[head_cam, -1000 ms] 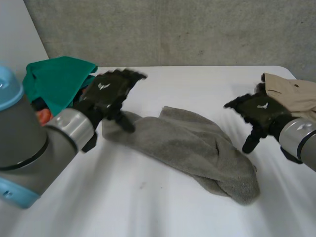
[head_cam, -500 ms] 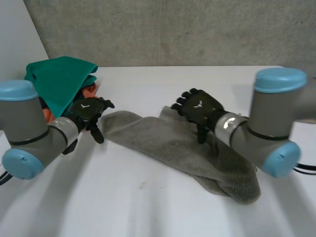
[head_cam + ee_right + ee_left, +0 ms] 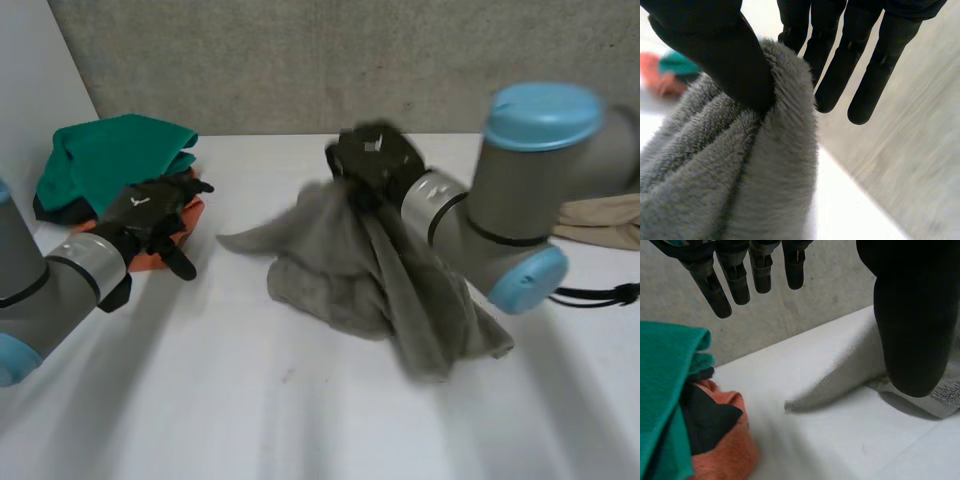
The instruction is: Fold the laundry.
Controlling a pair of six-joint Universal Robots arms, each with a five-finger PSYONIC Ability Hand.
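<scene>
Pinching a bunched edge of the grey towel [image 3: 380, 280], the right hand [image 3: 374, 158] clamps it between thumb and fingers [image 3: 840, 65] and holds that part up off the white table [image 3: 300, 400]. Rest of the towel hangs down and drapes onto the table around mid-surface, with one corner pointing toward the left hand [image 3: 150, 212]. Left hand is empty, fingers [image 3: 735, 277] straight and held apart from the thumb. It sits over the orange cloth [image 3: 725, 445], beside the green cloth pile [image 3: 110, 165]. Looks clear of both, but contact is hard to judge. Beige garment [image 3: 600, 215] lies at the table's right edge behind the right arm.
</scene>
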